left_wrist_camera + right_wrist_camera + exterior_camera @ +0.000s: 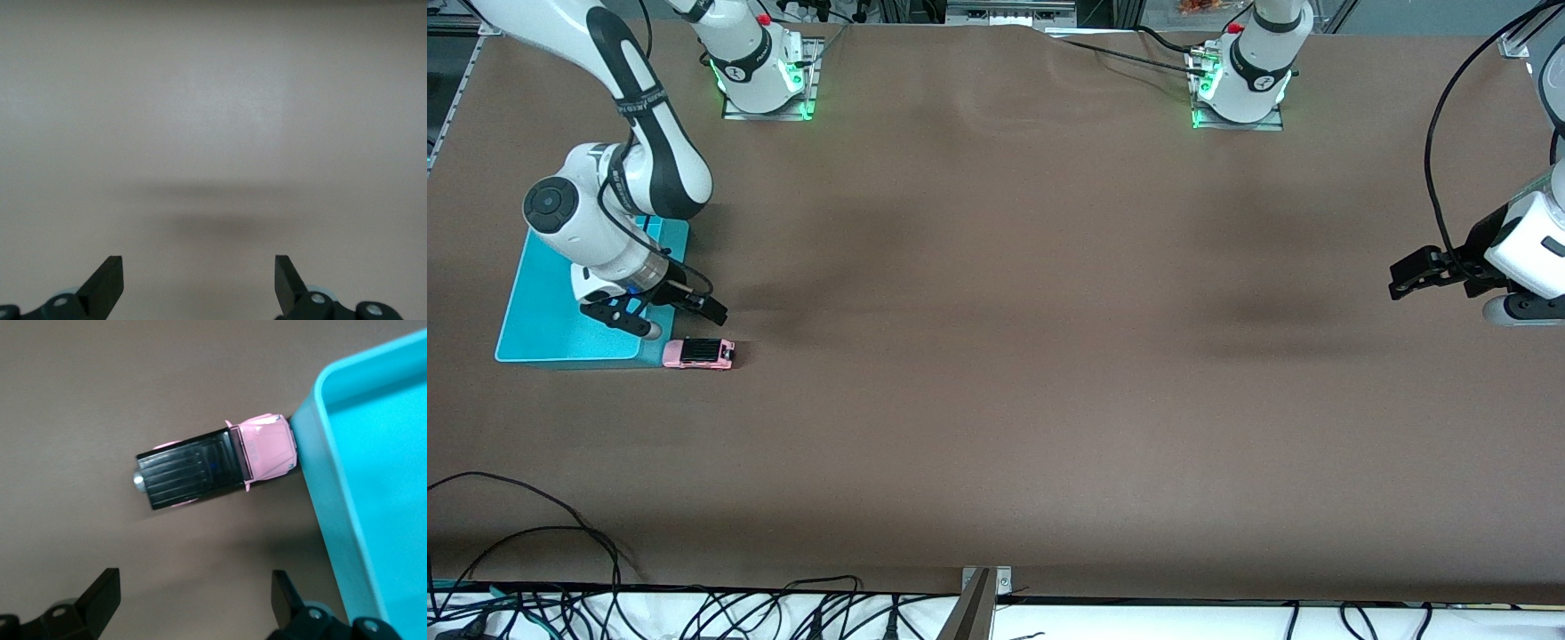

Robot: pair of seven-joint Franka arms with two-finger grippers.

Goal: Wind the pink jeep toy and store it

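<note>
Pink jeep toy: nose against teal bin, may be nudged aside. Right gripper released above; left gripper released, idle, well apart.

- A teal bin — shallow, rectangular, with a raised rim — sits on the table at the right arm's end; in the right wrist view its rounded corner and wall show.
- A brown table surface spreads across the whole front view, with faint creases near the arm bases.
- Black cables trail along the table edge nearest the front camera, some looping onto the brown surface.
- A small metal bracket sits at the middle of that same edge.
</note>
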